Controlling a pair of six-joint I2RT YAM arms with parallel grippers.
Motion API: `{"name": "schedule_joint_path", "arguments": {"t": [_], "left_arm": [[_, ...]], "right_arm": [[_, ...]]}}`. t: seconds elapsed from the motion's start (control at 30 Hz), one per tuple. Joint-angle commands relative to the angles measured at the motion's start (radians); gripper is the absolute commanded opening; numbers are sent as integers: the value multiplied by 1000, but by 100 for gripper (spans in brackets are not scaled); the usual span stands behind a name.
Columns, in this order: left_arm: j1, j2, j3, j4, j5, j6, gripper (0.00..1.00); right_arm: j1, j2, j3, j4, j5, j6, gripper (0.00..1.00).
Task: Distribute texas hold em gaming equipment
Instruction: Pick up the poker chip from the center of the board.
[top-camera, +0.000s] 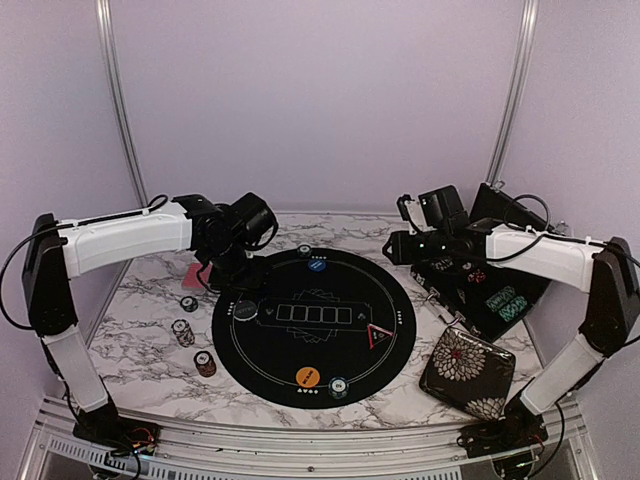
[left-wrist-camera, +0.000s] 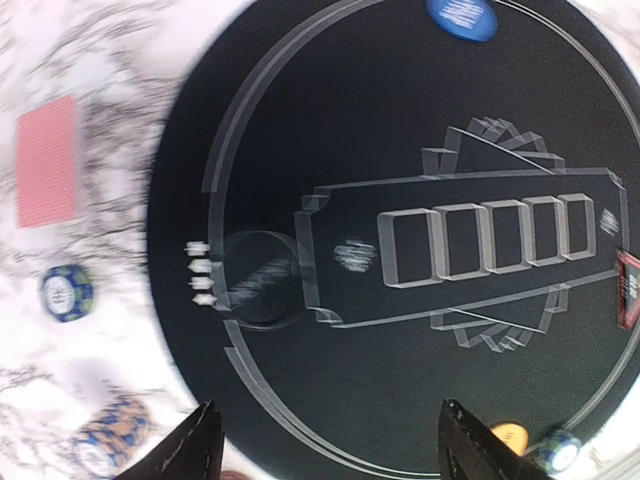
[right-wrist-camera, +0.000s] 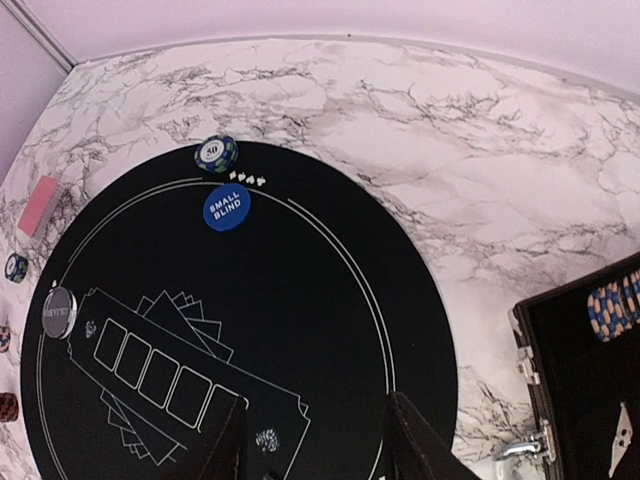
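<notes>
My left gripper (left-wrist-camera: 328, 425) hangs wide and empty over the mat's (left-wrist-camera: 400, 110) left rim. The pink card (left-wrist-camera: 45, 160) lies on the desk (top-camera: 130, 320) just to its left, long axis square to my fingers' line. The right gripper (right-wrist-camera: 316, 420), also wide and empty, is well apart from it.

White shells on my left arm (top-camera: 125, 238) and right arm (top-camera: 540, 252), black at every joint and wrist, thin black cables (top-camera: 152, 204) looping loose along both.
</notes>
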Motion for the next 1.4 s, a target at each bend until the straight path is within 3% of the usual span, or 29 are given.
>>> {"name": "schedule_joint_path", "arguments": {"t": [0.0, 0.23, 0.5, 1.37], "left_arm": [[108, -84, -72, -37, 9, 42, 75], [285, -148, -172, -38, 31, 77, 75], [410, -146, -245, -38, 58, 115, 76], [528, 83, -182, 24, 117, 215, 76]], "right_arm": [[-9, 52, 98, -30, -30, -42, 44], [-9, 126, 170, -49, -49, -80, 44], [-9, 148, 172, -40, -83, -91, 44], [-9, 163, 174, -32, -118, -95, 44]]}}
